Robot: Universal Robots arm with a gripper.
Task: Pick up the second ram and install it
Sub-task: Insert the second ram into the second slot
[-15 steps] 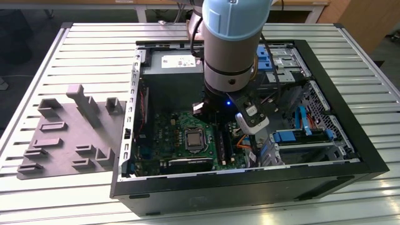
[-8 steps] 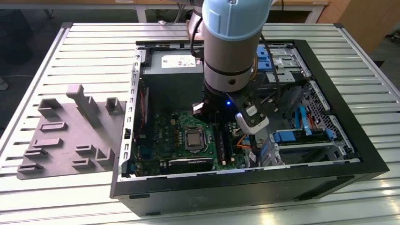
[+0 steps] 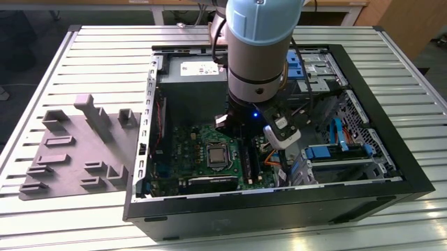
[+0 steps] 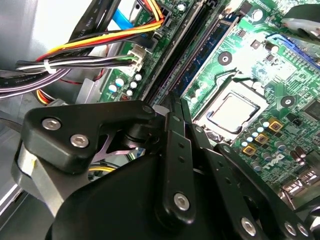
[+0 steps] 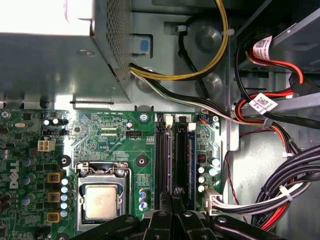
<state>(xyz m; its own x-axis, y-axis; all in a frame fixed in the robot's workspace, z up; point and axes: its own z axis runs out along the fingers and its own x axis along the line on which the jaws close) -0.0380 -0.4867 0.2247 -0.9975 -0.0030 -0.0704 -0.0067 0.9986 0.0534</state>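
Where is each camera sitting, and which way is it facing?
Exterior view: off the arm, above the table, looking down into the open computer case; the arm reaches in.
First wrist view: at the wrist, looking straight down past the gripper at the motherboard and memory slots.
Second wrist view: at the wrist, looking slantwise over the gripper at the board.
Shared: both wrist views show the processor socket and the slots.

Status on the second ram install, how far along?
Done: the arm is inside the case, gripper right over the memory slots beside the CPU socket. In hand: unclear whether it grips anything. One ram stick looks stood in a slot next to the gripper; can't tell if that's the second one. Left: confirming full seating, since the latches can't be judged here.
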